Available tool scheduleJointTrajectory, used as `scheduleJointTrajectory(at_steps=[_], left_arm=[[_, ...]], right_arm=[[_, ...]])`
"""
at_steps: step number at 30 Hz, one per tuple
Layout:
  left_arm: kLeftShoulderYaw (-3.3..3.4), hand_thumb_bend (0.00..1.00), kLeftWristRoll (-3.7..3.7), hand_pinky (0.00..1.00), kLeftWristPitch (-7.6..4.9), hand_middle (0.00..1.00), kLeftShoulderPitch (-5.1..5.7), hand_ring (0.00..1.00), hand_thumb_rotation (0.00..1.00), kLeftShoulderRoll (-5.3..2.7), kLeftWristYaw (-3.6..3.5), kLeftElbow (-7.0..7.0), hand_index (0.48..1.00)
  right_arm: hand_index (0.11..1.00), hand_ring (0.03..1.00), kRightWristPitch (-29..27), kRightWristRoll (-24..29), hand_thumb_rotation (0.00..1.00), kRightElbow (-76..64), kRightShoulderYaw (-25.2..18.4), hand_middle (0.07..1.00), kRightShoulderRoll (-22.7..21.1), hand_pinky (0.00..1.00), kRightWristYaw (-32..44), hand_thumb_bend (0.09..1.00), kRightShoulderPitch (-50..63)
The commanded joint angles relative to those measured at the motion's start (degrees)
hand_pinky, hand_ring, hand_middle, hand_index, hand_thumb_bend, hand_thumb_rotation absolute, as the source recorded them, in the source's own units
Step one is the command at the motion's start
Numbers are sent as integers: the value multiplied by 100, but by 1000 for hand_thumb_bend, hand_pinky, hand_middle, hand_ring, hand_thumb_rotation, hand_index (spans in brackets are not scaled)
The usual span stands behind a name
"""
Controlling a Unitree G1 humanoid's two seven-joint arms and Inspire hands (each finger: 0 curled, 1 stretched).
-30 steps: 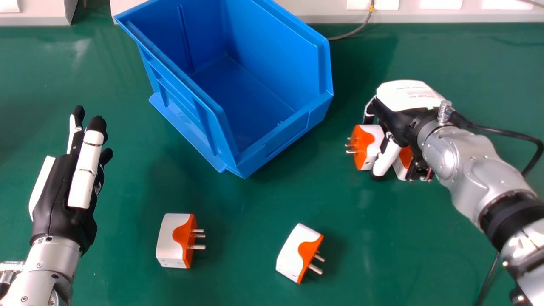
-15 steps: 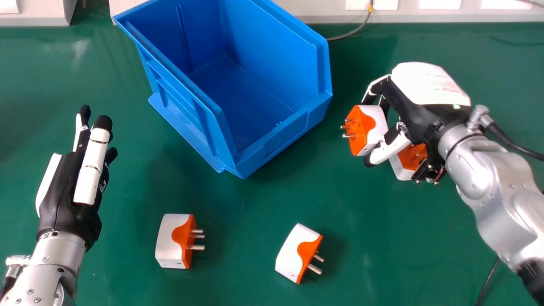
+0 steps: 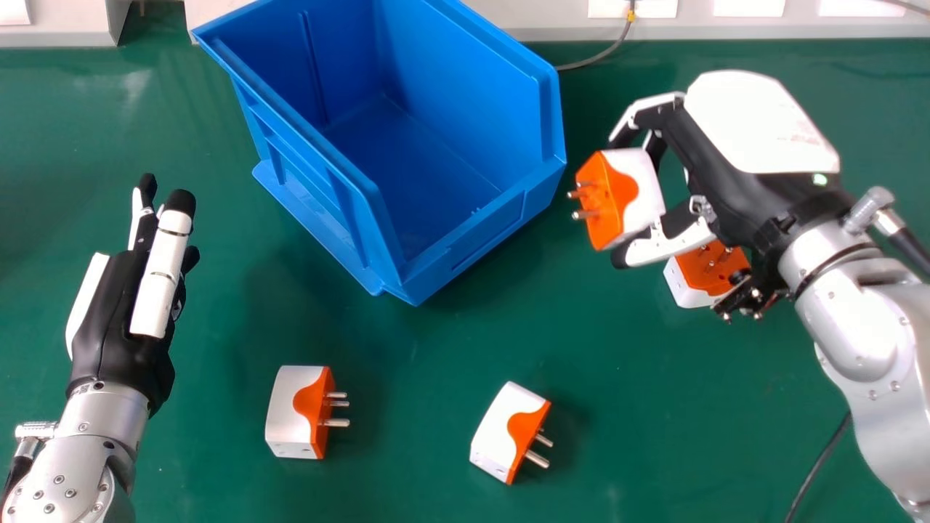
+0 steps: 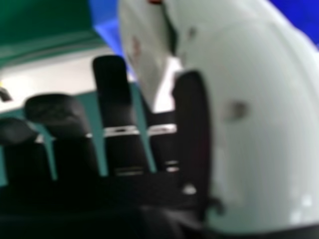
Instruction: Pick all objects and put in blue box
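Nearest the robot, a white-and-orange plastic plug adapter with metal pins (image 3: 292, 412) lies on the smooth green table (image 3: 407, 428), and a second white-and-orange adapter (image 3: 501, 428) lies to its right, tilted askew. The black-and-white left hand (image 3: 116, 334) is at the left, fingers straight, holding nothing. Farther out, a third orange-faced white adapter (image 3: 708, 269) rests on the table below the right wrist, more exposed than a second ago. Just beyond it, the black-and-white right hand (image 3: 759, 131) has its fingers and thumb pinched around another adapter, the held one (image 3: 639, 192), pins facing the box. That hand has just risen, carrying its adapter up off the table, so the grasp seems to be working and the carry can begin. The open-topped blue plastic box (image 3: 472, 243) stands beyond and to the left; the adapter probably needs more height to clear its wall.
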Motion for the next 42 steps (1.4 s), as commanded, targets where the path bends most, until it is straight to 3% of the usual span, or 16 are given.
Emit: scheduleJointTrajectory(at_steps=[1, 6, 10, 19, 27, 32, 36, 38, 42], left_arm=[[-38, 541, 67, 990, -95, 1000, -135, 1000, 938, 47, 61, -72, 1000], [-184, 501, 162, 996, 214, 1000, -91, 1000, 958, -4, 259, -477, 1000], [-240, 487, 182, 998, 323, 1000, -82, 1000, 973, 5, 329, -569, 1000], [-279, 477, 137, 1000, 298, 1000, -108, 1000, 985, -51, 358, -507, 1000], [-305, 476, 104, 1000, 313, 1000, -58, 1000, 988, -130, 378, -594, 1000], [-297, 477, 93, 1000, 342, 1000, 5, 1000, 992, -173, 385, -693, 1000], [-335, 478, 106, 1000, 398, 1000, 135, 1000, 993, -238, 429, -952, 1000], [-334, 479, 101, 1000, 393, 1000, 158, 1000, 995, -252, 425, -963, 1000], [-366, 481, 109, 1000, 433, 1000, 253, 1000, 997, -307, 447, -1121, 1000]], right_arm=[[479, 100, -38, -66, 1, -287, -100, 450, 44, 49, 41, 513, -164], [481, 99, -193, 36, 1, -228, 24, 444, 295, 49, 133, 512, -606], [481, 93, -444, 93, 1, 218, 116, 442, 478, 45, 83, 512, -977], [481, 87, -878, 52, 1, 1720, 446, 436, 1046, 40, -108, 512, -2220], [480, 87, -1011, -179, 1, 3721, 789, 425, 1718, 40, -749, 510, -3642], [481, 109, -1015, -326, 2, 5111, 1045, 411, 2102, 64, -1183, 507, -4449], [480, 117, -918, -453, 2, 6328, 1343, 422, 2475, 73, -1339, 508, -5179], [483, 143, -922, -515, 2, 6814, 1483, 440, 2612, 95, -1422, 509, -5456], [487, 157, -942, -538, 0, 7496, 1673, 454, 2834, 105, -1575, 512, -5789]])
